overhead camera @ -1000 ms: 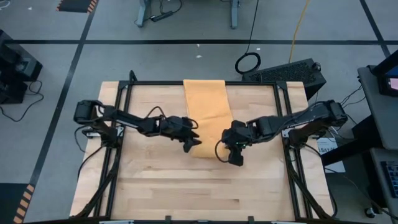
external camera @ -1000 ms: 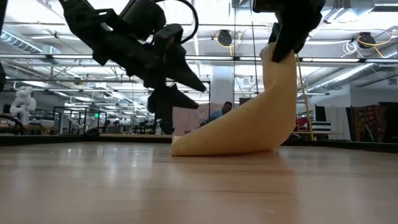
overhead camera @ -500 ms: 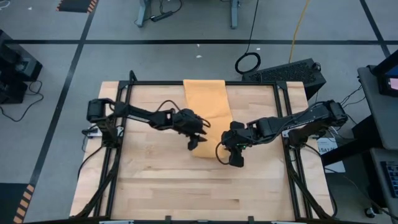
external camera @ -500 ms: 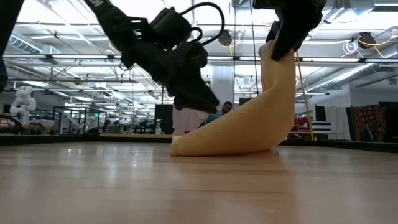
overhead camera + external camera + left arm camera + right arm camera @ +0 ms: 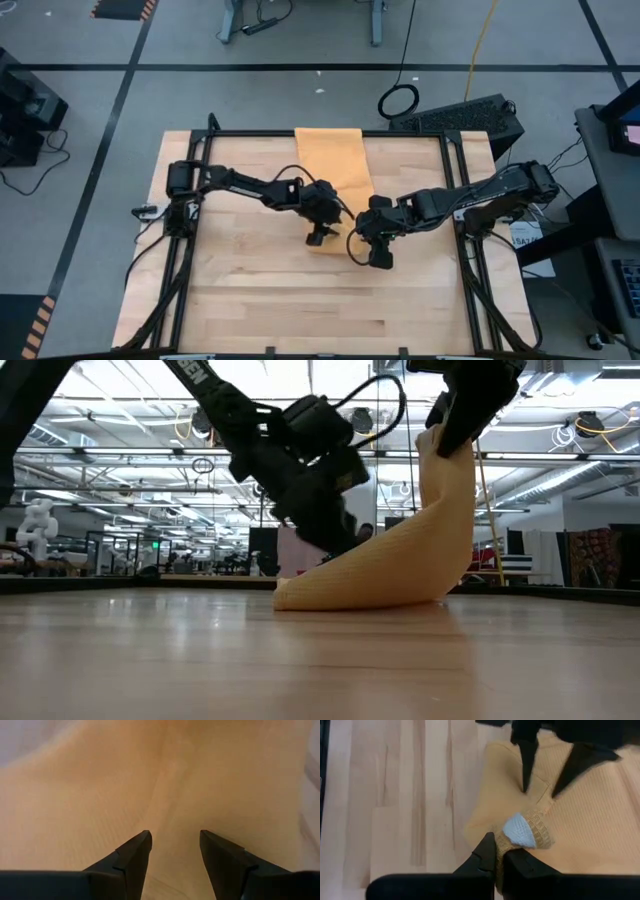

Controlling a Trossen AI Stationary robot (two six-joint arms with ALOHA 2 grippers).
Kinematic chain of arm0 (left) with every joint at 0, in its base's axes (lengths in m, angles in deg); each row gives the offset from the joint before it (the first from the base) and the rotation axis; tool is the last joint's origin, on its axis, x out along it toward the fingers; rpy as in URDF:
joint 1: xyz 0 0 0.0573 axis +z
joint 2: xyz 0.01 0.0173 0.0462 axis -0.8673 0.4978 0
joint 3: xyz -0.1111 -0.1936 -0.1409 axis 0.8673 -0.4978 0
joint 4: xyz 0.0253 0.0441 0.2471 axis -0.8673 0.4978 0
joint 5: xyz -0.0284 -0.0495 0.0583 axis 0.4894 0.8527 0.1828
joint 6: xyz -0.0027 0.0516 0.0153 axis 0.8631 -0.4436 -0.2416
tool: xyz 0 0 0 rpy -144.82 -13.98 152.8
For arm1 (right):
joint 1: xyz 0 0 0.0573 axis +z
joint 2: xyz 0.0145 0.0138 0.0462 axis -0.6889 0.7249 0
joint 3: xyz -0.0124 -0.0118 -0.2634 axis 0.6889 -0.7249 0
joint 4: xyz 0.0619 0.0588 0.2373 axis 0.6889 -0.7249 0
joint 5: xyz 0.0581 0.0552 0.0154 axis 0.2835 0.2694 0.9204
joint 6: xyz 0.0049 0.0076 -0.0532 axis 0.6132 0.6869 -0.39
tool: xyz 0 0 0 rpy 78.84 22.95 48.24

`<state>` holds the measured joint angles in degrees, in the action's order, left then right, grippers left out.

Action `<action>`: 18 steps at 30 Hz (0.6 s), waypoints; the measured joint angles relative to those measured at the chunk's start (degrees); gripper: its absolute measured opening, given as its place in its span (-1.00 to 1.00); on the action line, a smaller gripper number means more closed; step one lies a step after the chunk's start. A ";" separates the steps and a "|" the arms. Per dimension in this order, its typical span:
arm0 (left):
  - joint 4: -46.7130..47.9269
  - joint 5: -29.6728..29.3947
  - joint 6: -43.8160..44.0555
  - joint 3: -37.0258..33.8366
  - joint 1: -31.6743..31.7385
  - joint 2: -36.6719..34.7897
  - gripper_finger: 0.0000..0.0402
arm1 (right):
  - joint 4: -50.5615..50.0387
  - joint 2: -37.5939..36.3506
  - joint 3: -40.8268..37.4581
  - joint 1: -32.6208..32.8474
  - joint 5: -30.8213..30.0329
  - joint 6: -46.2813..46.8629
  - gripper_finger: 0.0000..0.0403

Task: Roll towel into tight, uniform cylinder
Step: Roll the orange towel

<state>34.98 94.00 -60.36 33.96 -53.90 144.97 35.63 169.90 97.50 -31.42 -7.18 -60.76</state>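
Pinching the towel [image 5: 335,175] near corner, the right gripper [image 5: 499,851] lifts it off the table [image 5: 250,290], jaws clamped; the left gripper [image 5: 172,851] presses against cloth, jaws apart, likely to grasp.

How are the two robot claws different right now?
The right gripper is shut on a corner of the towel and holds it up off the table; the left gripper has its fingers apart, with nothing pinched between them.
In the low view the right gripper sits high above the wood, while the left gripper is lower, down at the towel's slope.
Both are dark, two-fingered, and at the same towel.
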 joint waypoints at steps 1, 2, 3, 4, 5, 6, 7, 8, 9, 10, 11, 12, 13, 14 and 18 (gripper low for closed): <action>-0.03 0.72 -0.93 -0.03 0.02 0.38 -0.09 | 0.16 -0.02 0.00 0.00 -0.02 -0.04 -1.00; -0.43 1.01 -1.91 0.15 0.02 0.78 -0.09 | 0.13 -0.02 0.00 0.00 0.00 -0.12 -1.00; 0.05 1.02 -2.48 0.20 0.02 1.05 -0.09 | 0.00 0.00 0.00 0.00 0.02 -0.24 -1.00; 0.44 1.04 -2.61 0.04 0.02 1.22 -0.09 | 0.14 0.00 0.00 0.00 0.04 -0.37 -1.00; -0.18 1.08 -2.69 0.01 0.00 1.52 -0.09 | 0.41 -0.02 0.00 0.00 -0.02 -0.79 -1.00; -1.09 1.07 -2.88 0.03 0.00 1.64 -0.09 | 0.43 -0.01 0.00 0.00 0.00 -1.07 -1.00; -1.39 1.09 -2.92 0.03 0.00 1.63 -0.09 | 0.35 0.00 0.00 0.00 0.00 -1.09 -1.00; -2.05 1.26 -2.62 0.03 0.00 1.56 -0.08 | 0.45 0.00 0.00 0.00 0.00 -1.08 -1.00; -3.06 1.59 -2.15 0.05 0.00 1.54 -0.06 | 0.48 -0.01 0.00 0.00 0.01 -1.09 -1.00; -3.51 2.06 -1.60 0.12 0.00 1.54 -0.03 | 0.40 0.00 0.00 0.00 0.08 -1.09 -1.00; -3.69 2.56 0.11 0.12 0.02 1.54 0.02 | 0.47 0.00 0.00 0.00 0.17 -1.09 -1.00; -3.88 2.81 2.54 0.12 0.16 1.54 0.07 | 0.73 0.00 0.00 0.00 0.20 -1.11 -1.00; -4.29 3.01 4.88 0.14 0.27 1.94 0.13 | 0.85 -0.02 0.00 0.00 0.20 -1.11 -1.00; -4.59 3.41 7.00 0.33 0.44 2.52 0.19 | 0.85 0.00 0.00 0.00 0.22 -1.12 -1.00; -4.98 3.73 7.57 0.25 0.65 4.09 0.35 | 1.30 -0.02 0.00 0.00 0.21 -2.00 -1.00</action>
<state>30.00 97.73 -52.79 34.21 -53.26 149.06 36.93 169.89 97.50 -31.42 -6.97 -62.76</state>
